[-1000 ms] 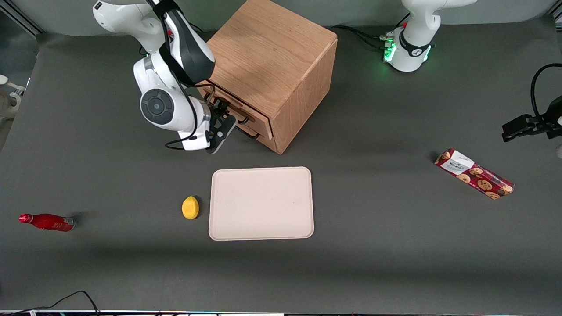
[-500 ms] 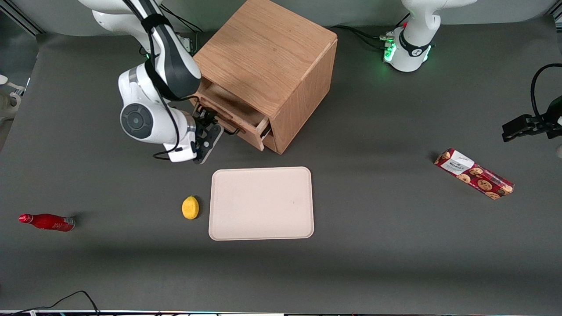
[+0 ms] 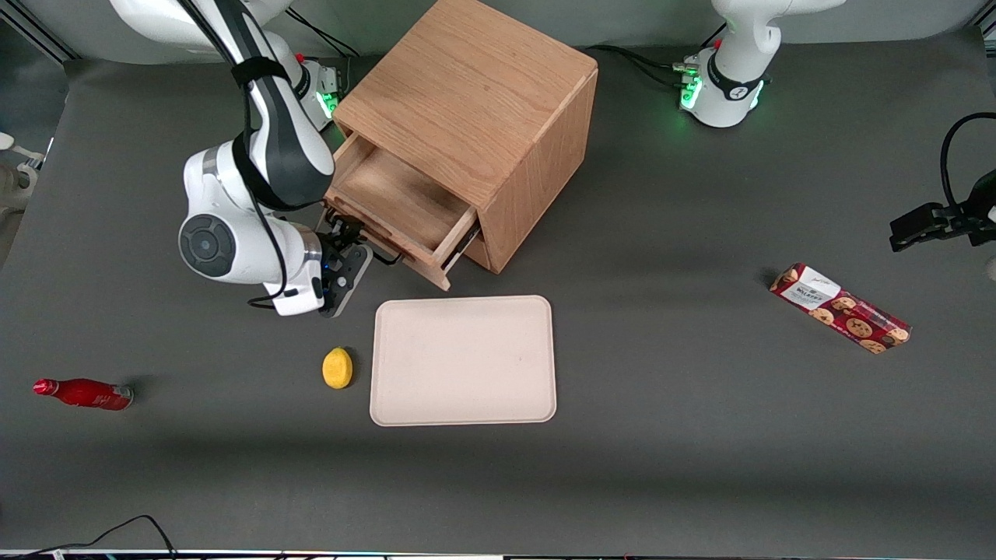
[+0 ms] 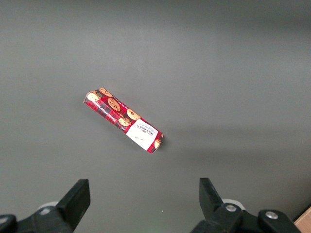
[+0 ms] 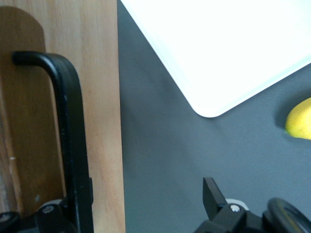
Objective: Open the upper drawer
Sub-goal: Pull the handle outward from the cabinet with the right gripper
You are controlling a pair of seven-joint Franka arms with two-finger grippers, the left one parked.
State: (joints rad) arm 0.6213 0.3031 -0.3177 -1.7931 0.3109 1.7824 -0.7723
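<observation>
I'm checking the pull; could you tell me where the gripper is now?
The gripper is at the upper drawer handle, in front of the cabinet, above the table near the tray.

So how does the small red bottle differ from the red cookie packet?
The small red bottle is rounded with a narrow neck; the red cookie packet is boxy with a white label. The bottle lies toward the working arm's end of the table, the packet toward the parked arm's. Both lie flat. The gripper is at the black handle of the pulled-out wooden upper drawer, open.
</observation>
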